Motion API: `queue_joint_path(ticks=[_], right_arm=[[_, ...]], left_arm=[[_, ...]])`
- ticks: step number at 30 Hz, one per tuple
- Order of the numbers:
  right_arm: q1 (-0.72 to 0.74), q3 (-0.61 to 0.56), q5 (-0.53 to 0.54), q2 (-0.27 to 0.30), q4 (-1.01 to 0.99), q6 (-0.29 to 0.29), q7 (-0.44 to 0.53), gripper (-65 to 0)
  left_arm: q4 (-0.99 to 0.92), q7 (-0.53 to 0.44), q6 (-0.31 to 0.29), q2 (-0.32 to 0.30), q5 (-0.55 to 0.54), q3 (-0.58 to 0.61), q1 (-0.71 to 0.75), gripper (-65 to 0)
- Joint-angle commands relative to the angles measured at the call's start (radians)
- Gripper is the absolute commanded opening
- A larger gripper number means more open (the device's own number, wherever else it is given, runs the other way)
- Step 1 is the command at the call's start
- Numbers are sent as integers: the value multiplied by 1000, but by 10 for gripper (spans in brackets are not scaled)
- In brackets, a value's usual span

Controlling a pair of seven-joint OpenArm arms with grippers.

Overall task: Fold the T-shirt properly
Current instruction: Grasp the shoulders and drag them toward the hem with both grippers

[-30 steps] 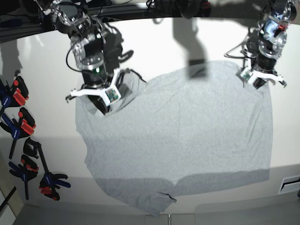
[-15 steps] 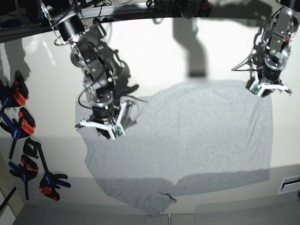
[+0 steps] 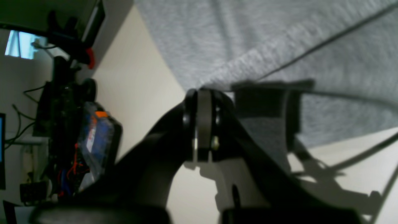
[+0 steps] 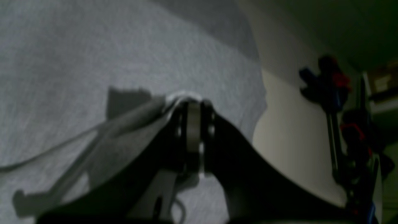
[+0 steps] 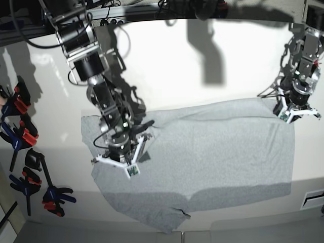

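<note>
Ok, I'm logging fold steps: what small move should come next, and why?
Probably carry both end effectors, right and left, further toward the T-shirt's near hem. Each seems shut on a far-edge corner, and that folded edge lies only partway down the shirt.

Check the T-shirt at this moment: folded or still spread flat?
Partly folded. The T-shirt has its far edge doubled toward the camera, held by the right claw and left claw, both shut on fabric; the near part lies flat.

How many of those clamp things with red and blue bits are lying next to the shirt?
4 clamps, all at the table's left edge in the base view: one at the top, one below, one lower, one lowest. More may lie off-frame.
</note>
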Motion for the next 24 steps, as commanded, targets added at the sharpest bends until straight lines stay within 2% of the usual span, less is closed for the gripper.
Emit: queue_joint_path(ticks=[1,5,8,14,24], right_arm=[[54,7,-15,-6,-5,-10,30,-650],[124,7,-14,-26,-80,19,35,-650],[166,7,-14,-44,-135,29,37,-650],[205,7,-15,-69,-219,30,55,-650],[208,7,-11,-72,-331,29,133,-650]], left_arm=[[-8,-29,9,-18,-2,-10,-28,-650],[-101,-112,-20,-1,-39,-10,-79,-650],[-188,-183,-37,36,-75,-10,-121,-650],[-354,-192,-41,103,-72,-10,-216,-650],[-377,-209,-42,101,-72,-10,-298,-650]])
